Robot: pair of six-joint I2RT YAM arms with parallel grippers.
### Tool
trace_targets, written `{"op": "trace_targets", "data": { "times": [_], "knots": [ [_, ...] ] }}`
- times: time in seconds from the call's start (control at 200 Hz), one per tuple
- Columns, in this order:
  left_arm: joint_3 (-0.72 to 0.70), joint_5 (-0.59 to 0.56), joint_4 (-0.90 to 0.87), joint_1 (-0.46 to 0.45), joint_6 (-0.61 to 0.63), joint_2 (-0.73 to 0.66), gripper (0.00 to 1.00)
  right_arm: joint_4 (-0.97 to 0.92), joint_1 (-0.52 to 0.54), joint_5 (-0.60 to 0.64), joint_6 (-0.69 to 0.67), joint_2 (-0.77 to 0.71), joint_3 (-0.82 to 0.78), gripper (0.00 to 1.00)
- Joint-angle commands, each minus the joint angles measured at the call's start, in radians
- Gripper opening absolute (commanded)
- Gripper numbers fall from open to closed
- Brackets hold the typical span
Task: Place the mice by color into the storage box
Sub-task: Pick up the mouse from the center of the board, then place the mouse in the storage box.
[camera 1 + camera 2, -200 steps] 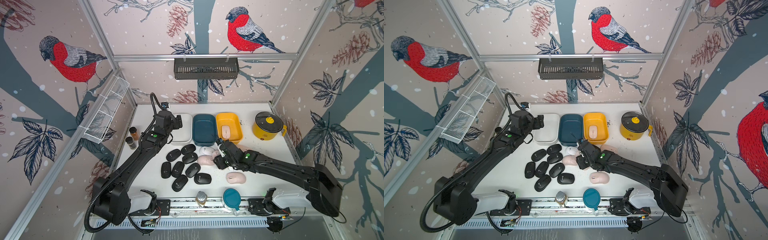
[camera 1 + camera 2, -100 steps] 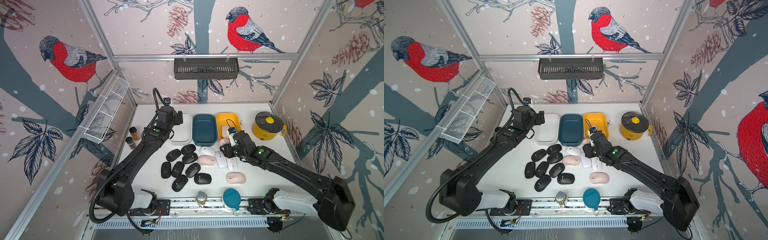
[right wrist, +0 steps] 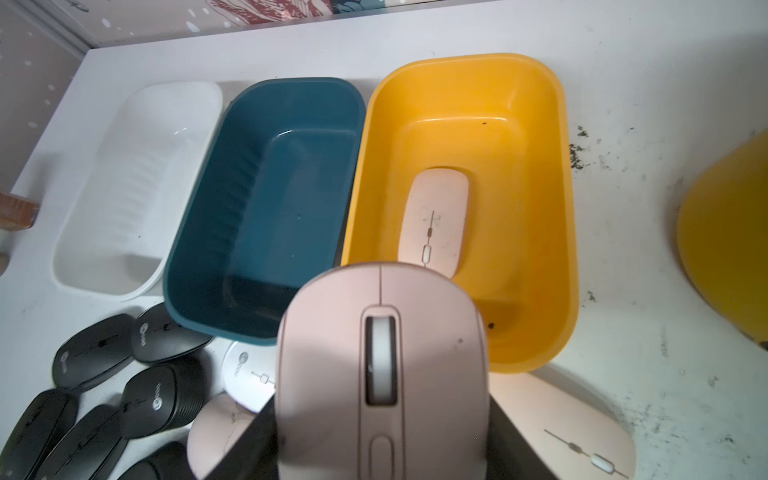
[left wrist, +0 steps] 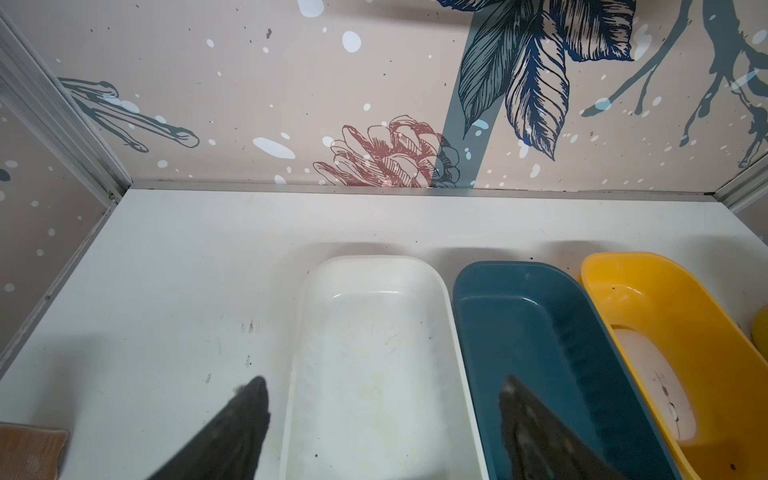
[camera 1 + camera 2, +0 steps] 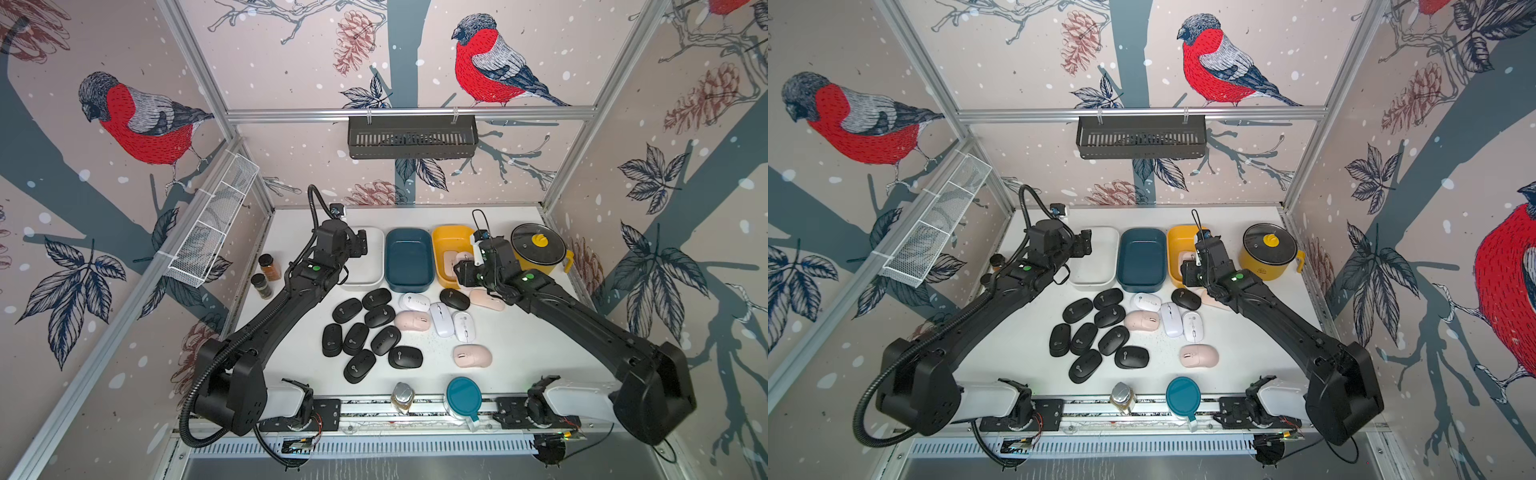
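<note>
Mice, both top views: black mice (image 5: pixel 357 336), white mice (image 5: pixel 441 319) and pink mice (image 5: pixel 412 321) lie loose on the surface (image 5: pixel 519 345), near the yellow box (image 5: pixel 440 235) on its side toward the arm bases. One flat pink mouse (image 5: pixel 449 262) lies inside it.
Boxes, both top views: blue box (image 5: pixel 409 286) just beside the yellow box, white box (image 5: pixel 374 235) beyond the blue one. Both hold nothing, so I judge that pink goes to yellow.
Left wrist view: left fingers (image 4: pixel 241 419) spread wide with nothing between, over the white box, probably ready for a mouse of another colour.
Right wrist view: right fingers (image 3: pixel 249 444) clamped on the sides of the held pink mouse (image 3: pixel 382 374), wheel up, above the yellow box's near rim, apparently to drop it beside the flat one.
Writing: round logos on the black mice; letters too small to read.
</note>
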Motion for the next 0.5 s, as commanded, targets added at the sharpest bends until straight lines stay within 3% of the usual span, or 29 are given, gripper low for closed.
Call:
{"op": "trace_targets", "data": {
  "times": [0.0, 0.495],
  "knots": [
    [0.001, 0.009, 0.039, -0.002, -0.012, 0.003, 0.85, 0.044, -0.039, 0.012, -0.033, 0.034, 0.031, 0.53],
    [0.015, 0.026, 0.022, -0.002, -0.047, 0.027, 0.85, 0.124, -0.146, 0.065, -0.075, 0.204, 0.141, 0.53]
  ]
}}
